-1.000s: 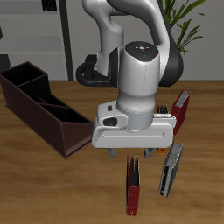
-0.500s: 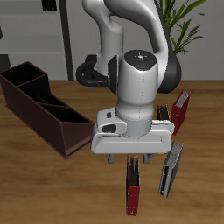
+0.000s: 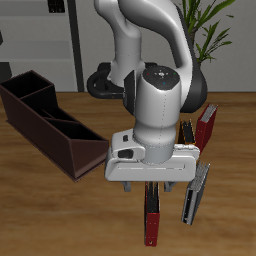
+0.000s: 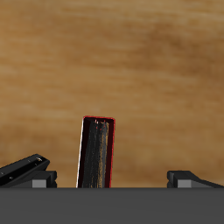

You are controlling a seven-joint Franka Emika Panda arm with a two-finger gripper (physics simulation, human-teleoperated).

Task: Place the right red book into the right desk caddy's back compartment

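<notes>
Desk caddy (image 3: 45,122): a long dark maroon-brown open-top box stood on the wooden table (image 3: 60,215), running at a slant from the back toward the front edge, well apart from the books.
Back compartment (image 3: 24,90): the squarish undivided section sat at the caddy's far end; the narrow slots with slanted dividers lay nearer the front edge.
Gripper (image 3: 150,186): the white hand hung low over the table, directly above the upper end of the right red book. In the wrist view the two dark fingertips (image 4: 24,170) were spread wide, one on each side of the book and clear of it, so the claw was released and grasped nothing.
Right red book (image 3: 151,216): it stood on edge on the table near the front edge, red with a black strip along one long side, its far end hidden under the gripper. In the wrist view (image 4: 96,152) it rose between the spread fingers, nearer one fingertip than the other.
Grey book (image 3: 194,193): just beside the red one, on edge, apart from it.
Darker red book (image 3: 207,127): farther back, partly behind the arm, leaning slightly.
</notes>
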